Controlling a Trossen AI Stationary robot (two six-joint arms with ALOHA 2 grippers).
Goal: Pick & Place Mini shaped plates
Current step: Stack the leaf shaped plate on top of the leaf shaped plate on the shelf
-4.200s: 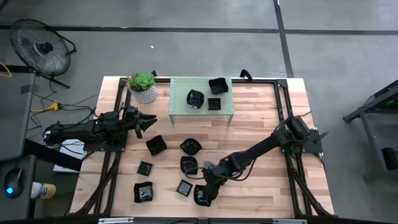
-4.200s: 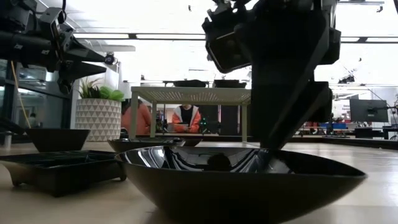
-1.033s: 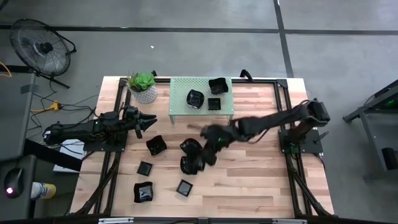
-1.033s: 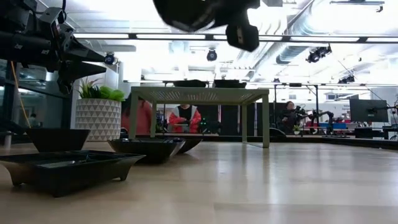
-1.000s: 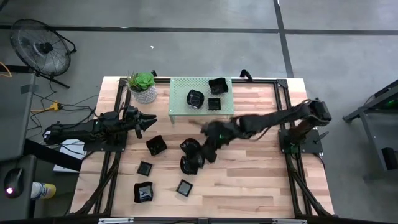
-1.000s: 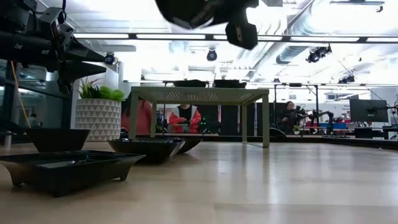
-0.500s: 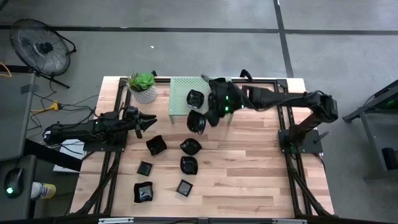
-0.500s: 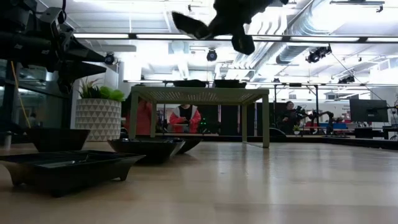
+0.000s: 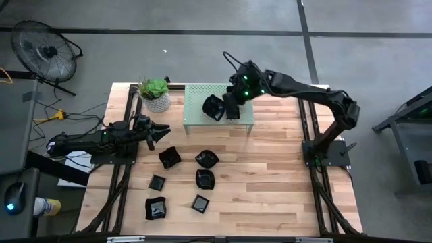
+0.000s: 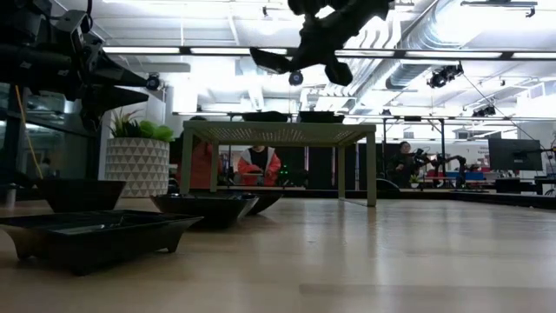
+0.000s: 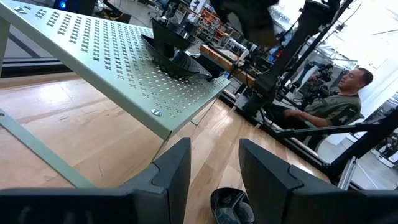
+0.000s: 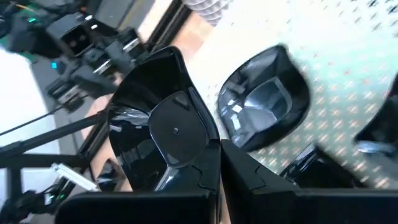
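A black mini plate [image 12: 163, 140] is pinched by its rim in the closed right hand [image 9: 233, 101], which has been swung within the last second from over the middle of the surface [image 9: 270, 182] to above the green perforated rack [image 9: 196, 111] at twelve o'clock. Placement beside the plates already on the rack [image 9: 233, 112] is judged imminent. The left hand [image 9: 156, 129] is kept half-open and empty at nine o'clock. Six plates [image 9: 206, 159] remain on the surface.

On the shelf [image 9: 196, 115], the plates [image 9: 233, 111] under the right arm [image 9: 297, 91] are mostly hidden in the high view. In the right wrist view the far plate [image 12: 379, 134] is blurred and cut off by the edge.
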